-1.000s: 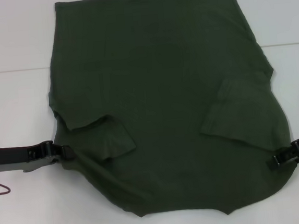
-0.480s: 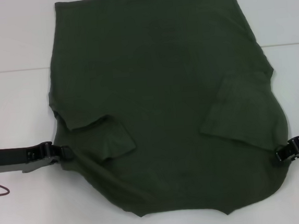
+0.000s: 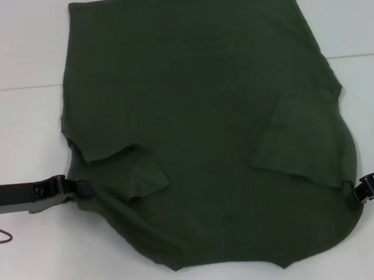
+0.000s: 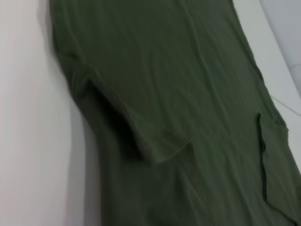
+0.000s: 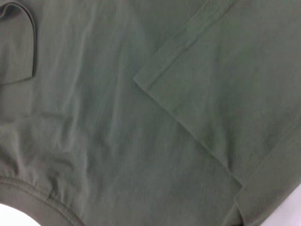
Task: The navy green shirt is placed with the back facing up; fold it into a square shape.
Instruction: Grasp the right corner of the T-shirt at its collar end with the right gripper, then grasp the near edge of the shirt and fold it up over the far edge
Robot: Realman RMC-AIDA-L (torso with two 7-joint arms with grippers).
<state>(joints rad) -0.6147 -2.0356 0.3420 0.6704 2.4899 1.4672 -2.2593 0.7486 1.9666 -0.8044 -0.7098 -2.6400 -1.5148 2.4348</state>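
Shirt (image 3: 205, 125): one, dark olive-green, short-sleeved, lay flat on the white table (image 3: 16, 135), filling most of the middle of the head view. Straight hem lay at the far side; the rounded, curved edge lay nearest the robot. Cloth soft, matte, with faint wrinkles.

Left sleeve (image 3: 134, 171): folded inward over the body of the shirt, its hemmed edge pointing toward the middle. In the left wrist view the same sleeve (image 4: 141, 127) showed as a raised flap casting a dark shadow along its fold.

Right sleeve (image 3: 292, 140): likewise folded inward, lying flat on the body. In the right wrist view its hemmed edge (image 5: 188, 33) ran as a diagonal band across the cloth, and a ribbed border (image 5: 28, 195) curved past bare table at one corner.

Left claw (image 3: 80, 188): black, low over the table at the shirt's left edge, just below the folded sleeve, tips touching the cloth. It gripped the edge; how far it stood open could not be told.

Right claw (image 3: 354, 194): black, at the shirt's right edge near the lower curve, tips touching the cloth; opening likewise could not be told.
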